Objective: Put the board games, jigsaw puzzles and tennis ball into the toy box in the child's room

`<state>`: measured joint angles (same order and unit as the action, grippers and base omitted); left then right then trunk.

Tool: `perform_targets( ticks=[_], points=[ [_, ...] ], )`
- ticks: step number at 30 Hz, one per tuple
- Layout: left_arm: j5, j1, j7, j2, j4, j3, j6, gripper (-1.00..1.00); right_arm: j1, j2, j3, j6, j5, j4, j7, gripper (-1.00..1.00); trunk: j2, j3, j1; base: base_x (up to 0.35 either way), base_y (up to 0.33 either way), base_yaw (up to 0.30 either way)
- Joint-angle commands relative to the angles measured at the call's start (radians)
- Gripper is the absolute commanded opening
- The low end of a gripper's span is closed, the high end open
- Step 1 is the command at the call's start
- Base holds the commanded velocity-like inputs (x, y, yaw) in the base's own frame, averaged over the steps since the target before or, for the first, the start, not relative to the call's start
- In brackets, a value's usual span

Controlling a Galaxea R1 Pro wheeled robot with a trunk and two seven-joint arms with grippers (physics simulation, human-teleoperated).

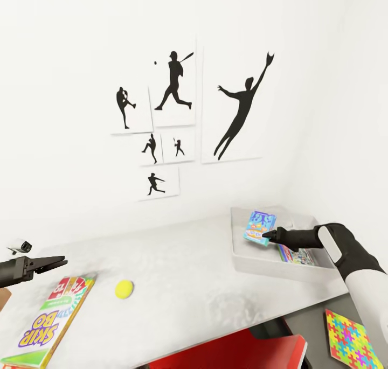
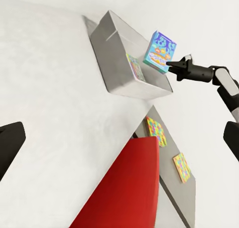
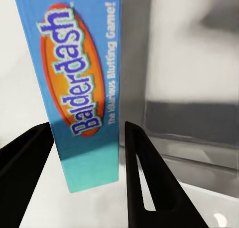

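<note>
Red, glossy and curved, a chair back (image 1: 237,353) sits closest under my head camera, tucked against the front edge of the long pale grey surface (image 1: 178,261). Just beyond it on my left lies the flat green, white and yellow SKIP-BO card game box (image 1: 46,320), flat near the surface's front edge. My left pincer (image 1: 56,262) hangs above its far end with nothing in it; its dark fingers look close together in the head view, but I cannot tell how far apart they stand. I judge it is parked there so that box can be taken next. The small yellow-green tennis ball (image 1: 124,289) rests a little to the right of the box, apart from it. On the darker grey part of the surface at my right lies a thin multicoloured jigsaw puzzle sheet (image 1: 353,342); my left wrist camera shows a second puzzle sheet (image 2: 181,167) beside it along that strip.

Farther back, my right pincer (image 1: 268,235) is clamped on the lower end of a blue Balderdash card game box (image 1: 260,227), its fingers (image 3: 144,188) either side of the box's narrow edge. I hold the box tilted on end over the shallow light grey plastic toy box (image 1: 258,264), so it can drop inside past the rim. Another colourful flat item (image 1: 299,255) already lies in the bin. Behind everything, black baseball-player silhouette prints (image 1: 172,116) hang on the white wall.
</note>
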<state>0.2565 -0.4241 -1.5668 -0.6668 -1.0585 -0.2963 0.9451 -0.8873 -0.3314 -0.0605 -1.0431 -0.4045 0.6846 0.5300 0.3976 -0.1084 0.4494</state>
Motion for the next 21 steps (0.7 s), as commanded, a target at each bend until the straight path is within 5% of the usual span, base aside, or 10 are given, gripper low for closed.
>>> perform_targets(
  ticks=[1,9,21],
  points=[
    [0.000,-0.001,-0.004,0.000,0.000,0.000,0.011,1.00,-0.004,0.001,-0.002,-0.004,0.014,-0.001,0.009,-1.00,0.002,-0.004,0.001,0.000,0.000,0.000],
    [-0.001,-0.001,-0.004,-0.001,0.000,0.000,0.011,1.00,-0.031,0.005,0.030,-0.004,0.069,-0.016,0.010,-1.00,0.002,-0.017,0.001,0.000,0.000,0.000],
    [-0.001,-0.001,-0.004,-0.001,0.000,0.000,0.011,1.00,-0.058,0.014,0.041,-0.004,0.076,-0.019,0.010,-1.00,0.002,-0.037,0.001,0.000,0.000,0.000]
  ],
)
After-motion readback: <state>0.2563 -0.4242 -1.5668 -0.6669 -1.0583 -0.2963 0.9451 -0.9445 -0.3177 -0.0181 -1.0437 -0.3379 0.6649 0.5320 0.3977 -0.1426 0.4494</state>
